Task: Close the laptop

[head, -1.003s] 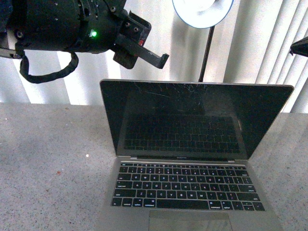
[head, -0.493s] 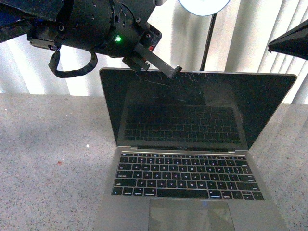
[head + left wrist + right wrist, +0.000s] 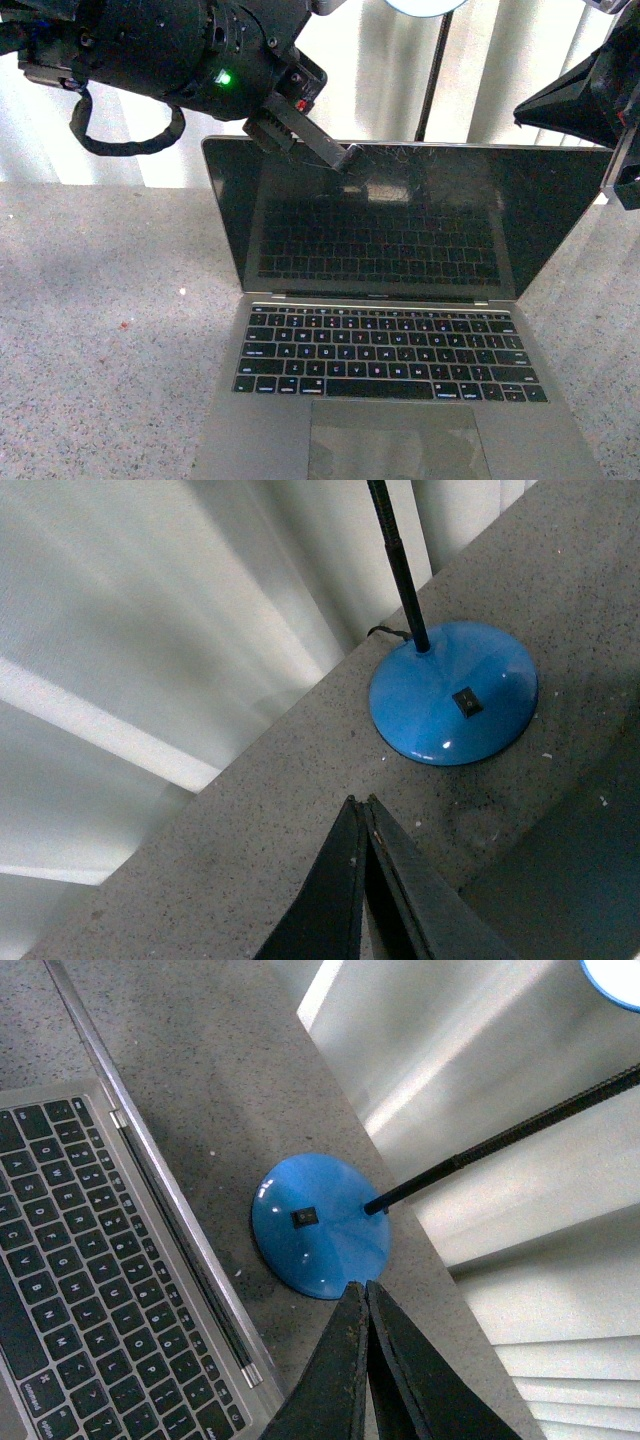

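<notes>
The grey laptop (image 3: 385, 355) stands open on the speckled table, its black scratched screen (image 3: 400, 225) upright and facing me. My left gripper (image 3: 348, 155) is shut and empty, its tip at the top edge of the screen, left of the middle. In the left wrist view the shut fingers (image 3: 360, 805) point past the dark lid (image 3: 575, 880). My right gripper (image 3: 522, 108) is shut and empty, in the air above the screen's right corner. In the right wrist view its tip (image 3: 362, 1285) hangs behind the laptop's keyboard (image 3: 80, 1260) and hinge.
A blue lamp base (image 3: 455, 692) with a black stalk (image 3: 435, 70) stands behind the laptop, and it also shows in the right wrist view (image 3: 320, 1225). White vertical blinds (image 3: 520, 60) close off the back. Bare table (image 3: 100, 330) lies to the left.
My left gripper has come down and to the right onto the screen's top edge. My right gripper has come further into view from the right. The screen still stands open.
</notes>
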Available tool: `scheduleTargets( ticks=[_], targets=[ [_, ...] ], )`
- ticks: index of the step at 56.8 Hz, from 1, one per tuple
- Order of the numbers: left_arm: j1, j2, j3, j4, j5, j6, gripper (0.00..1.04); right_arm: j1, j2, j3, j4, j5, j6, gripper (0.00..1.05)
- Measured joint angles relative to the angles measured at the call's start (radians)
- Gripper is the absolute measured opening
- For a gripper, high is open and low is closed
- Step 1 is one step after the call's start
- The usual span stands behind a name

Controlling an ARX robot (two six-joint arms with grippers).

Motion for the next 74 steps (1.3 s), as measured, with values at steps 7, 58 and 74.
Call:
scheduleTargets(
  ticks=[7,58,74],
  targets=[
    [0.001,-0.008,-0.006,-0.014,0.005,0.006,0.04,0.013,0.0,0.0,-0.017,0.0,0.0,0.03],
    [0.006,-0.095,-0.074,-0.127,0.023,0.063,0.04,0.055,-0.08,-0.088,-0.092,0.009,-0.045,0.03],
    [0.003,-0.102,-0.082,-0.147,0.032,0.075,0.04,0.055,-0.083,-0.092,-0.097,0.011,-0.05,0.03]
  ],
)
